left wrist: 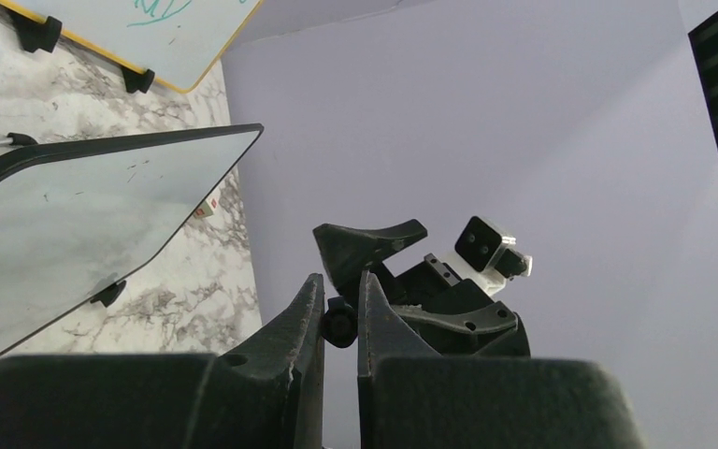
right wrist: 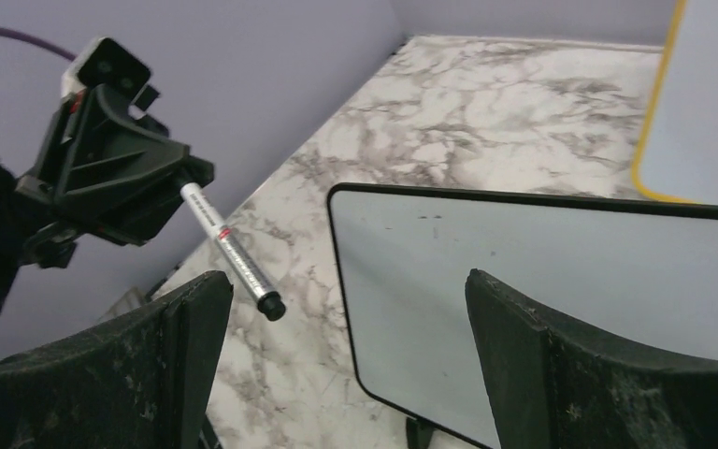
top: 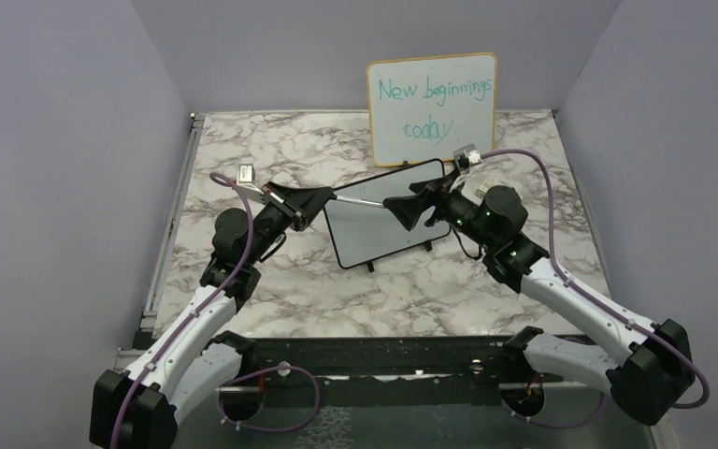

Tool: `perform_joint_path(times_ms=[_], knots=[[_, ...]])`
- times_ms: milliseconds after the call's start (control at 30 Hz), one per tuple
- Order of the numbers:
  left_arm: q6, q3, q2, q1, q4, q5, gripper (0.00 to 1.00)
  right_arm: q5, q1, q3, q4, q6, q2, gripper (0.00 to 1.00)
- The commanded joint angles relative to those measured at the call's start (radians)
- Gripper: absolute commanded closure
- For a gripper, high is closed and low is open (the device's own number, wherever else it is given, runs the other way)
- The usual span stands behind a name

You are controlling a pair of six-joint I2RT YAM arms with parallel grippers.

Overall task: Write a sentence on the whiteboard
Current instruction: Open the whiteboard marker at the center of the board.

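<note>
The whiteboard (top: 379, 238) stood on its small black feet near the middle of the marble surface (top: 337, 304), between the two arms and just in front of the larger yellow-framed board (top: 433, 108) with teal writing. Its face was blank but for a few faint specks. The left hand (top: 323, 198) was closed on one end of a marker (top: 355, 199), which pointed out over the whiteboard's far left corner toward the right hand (top: 395, 210). The right hand's jaws stood wide apart and held nothing. In the right wrist view the marker's free end hung close to one of its fingers (right wrist: 182, 323), with a gap between them, above the surface beside the whiteboard's edge.
</note>
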Motion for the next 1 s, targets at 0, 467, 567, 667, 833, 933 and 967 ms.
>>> perform_joint_path(times_ms=[0, 467, 567, 667, 833, 933, 967], knots=[[-0.062, 0.003, 0.020, 0.001, 0.100, 0.030, 1.00, -0.239, -0.005, 0.013, 0.189, 0.118, 0.055, 0.00], [-0.095, 0.006, 0.054, 0.001, 0.162, 0.045, 1.00, -0.359, -0.005, 0.046, 0.335, 0.216, 0.161, 0.26], [-0.099, 0.008, 0.059, 0.002, 0.170, 0.051, 1.00, -0.367, -0.004, 0.050, 0.354, 0.229, 0.174, 0.30], [-0.099, 0.009, 0.068, -0.001, 0.177, 0.061, 1.00, -0.383, -0.004, 0.062, 0.366, 0.235, 0.189, 0.36], [-0.090, 0.015, 0.082, -0.001, 0.183, 0.080, 1.00, -0.402, -0.005, 0.102, 0.319, 0.217, 0.207, 0.45], [-0.087, 0.019, 0.084, -0.001, 0.184, 0.082, 1.00, -0.417, -0.004, 0.117, 0.294, 0.207, 0.216, 0.49], [-0.087, 0.019, 0.085, -0.001, 0.184, 0.080, 1.00, -0.427, -0.004, 0.124, 0.282, 0.206, 0.221, 0.49]])
